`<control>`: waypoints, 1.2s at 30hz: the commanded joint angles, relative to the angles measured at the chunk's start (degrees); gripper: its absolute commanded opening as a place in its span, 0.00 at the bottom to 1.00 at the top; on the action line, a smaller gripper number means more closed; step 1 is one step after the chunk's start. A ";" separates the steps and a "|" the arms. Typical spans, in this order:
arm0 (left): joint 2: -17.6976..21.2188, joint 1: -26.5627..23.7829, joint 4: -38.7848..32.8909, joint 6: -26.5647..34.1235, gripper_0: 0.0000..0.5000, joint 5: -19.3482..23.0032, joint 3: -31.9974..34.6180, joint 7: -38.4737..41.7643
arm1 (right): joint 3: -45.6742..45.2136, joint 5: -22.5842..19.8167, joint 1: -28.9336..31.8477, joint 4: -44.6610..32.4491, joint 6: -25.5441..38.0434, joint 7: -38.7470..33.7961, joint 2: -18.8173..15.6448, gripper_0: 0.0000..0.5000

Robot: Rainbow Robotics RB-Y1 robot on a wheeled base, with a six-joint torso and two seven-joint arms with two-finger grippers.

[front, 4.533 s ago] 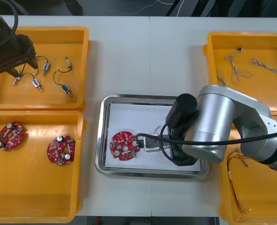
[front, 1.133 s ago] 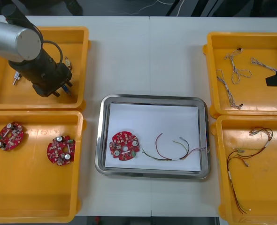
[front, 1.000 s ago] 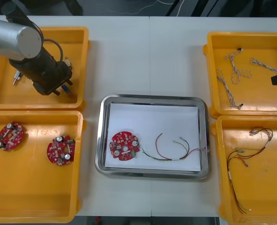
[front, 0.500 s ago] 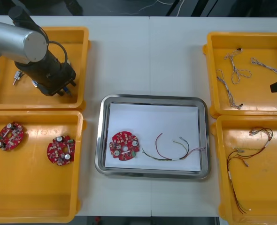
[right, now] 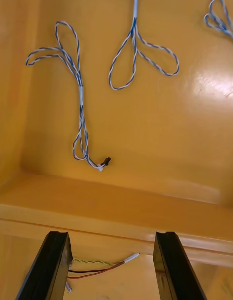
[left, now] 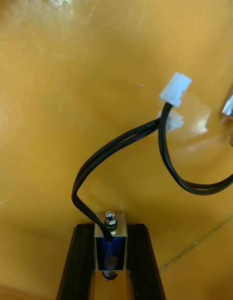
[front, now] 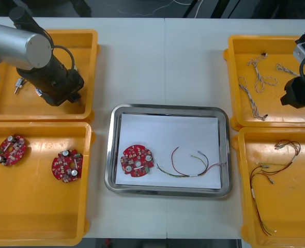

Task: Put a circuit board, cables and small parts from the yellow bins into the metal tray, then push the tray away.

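My left gripper [front: 74, 96] is down in the far left yellow bin [front: 85, 36]. In the left wrist view the left gripper [left: 110, 232] is shut on a small metal part [left: 110, 244] with a blue body and a looping black cable [left: 121, 144]. My right gripper [front: 292, 98] hangs open over the far right yellow bin [front: 235, 41]. The right gripper [right: 111, 241] holds nothing; twisted blue and white cables [right: 77, 101] lie beyond its fingers. The metal tray [front: 168, 107] holds a red circuit board [front: 137, 160] and a red and yellow cable [front: 186, 166].
More small metal parts [front: 19, 85] lie in the far left bin. Two circuit boards [front: 67, 165] sit in the near left bin [front: 39, 237]. Red and yellow cables [front: 269, 175] lie in the near right bin [front: 245, 206]. Blue and white cables [front: 258, 77] spread across the far right bin.
The left gripper's fingers have shut on the small metal part. The right arm has come further in over the far right bin.
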 commanded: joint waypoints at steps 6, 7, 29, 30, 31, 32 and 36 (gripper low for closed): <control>0.37 -2.98 0.01 -0.11 0.00 0.80 0.25 -2.15 | 5.11 2.23 -2.30 5.93 -5.86 -2.82 1.60 1.00; 0.54 -3.07 -0.08 0.24 0.00 0.80 0.60 -2.24 | 5.64 2.76 -2.30 6.28 -6.56 -3.00 1.51 1.00; 6.52 -4.65 -5.88 14.30 0.00 0.01 10.88 -3.12 | 6.43 5.13 -5.55 14.19 -11.48 -14.16 3.35 1.00; 6.87 -4.65 -7.20 15.36 0.00 0.01 11.15 -2.94 | 6.43 5.13 -5.64 14.19 -11.57 -14.60 3.35 1.00; 7.14 -4.65 -8.34 16.32 0.00 -0.08 11.50 -2.68 | 6.43 5.04 -5.73 14.19 -11.57 -14.68 3.35 1.00; 7.31 -4.65 -9.39 17.20 0.00 -0.08 11.58 -2.59 | 6.43 5.04 -5.81 14.19 -11.57 -14.68 3.35 1.00; 7.75 -4.65 -13.17 20.10 0.00 -0.25 12.82 -2.07 | 6.43 5.04 -6.16 14.19 -11.57 -14.68 3.35 1.00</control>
